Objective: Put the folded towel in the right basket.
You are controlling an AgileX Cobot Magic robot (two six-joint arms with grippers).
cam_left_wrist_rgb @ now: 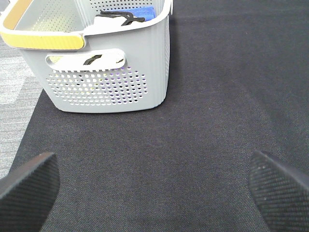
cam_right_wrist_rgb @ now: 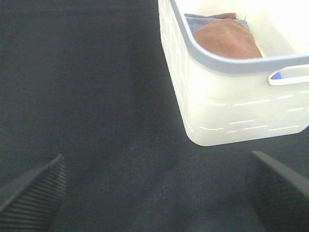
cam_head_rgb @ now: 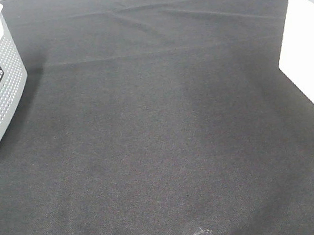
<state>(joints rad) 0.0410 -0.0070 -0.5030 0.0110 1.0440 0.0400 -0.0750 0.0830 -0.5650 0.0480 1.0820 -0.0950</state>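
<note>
Sitting in white basket (cam_right_wrist_rgb: 231, 111) upper right of frame: brown towel (cam_right_wrist_rgb: 227, 38). Both grippers, left (cam_left_wrist_rgb: 154, 186) and right (cam_right_wrist_rgb: 154, 191), spread wide, empty.

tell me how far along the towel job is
Looks done: a folded brown towel lies inside the white basket. Nothing is in hand; the left gripper and right gripper are both open over the black cloth. No towel is left on it.

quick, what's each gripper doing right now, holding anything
Left gripper: open, fingers spread wide, holding nothing, over bare black cloth.
Right gripper: open, holding nothing, near the white basket.
</note>
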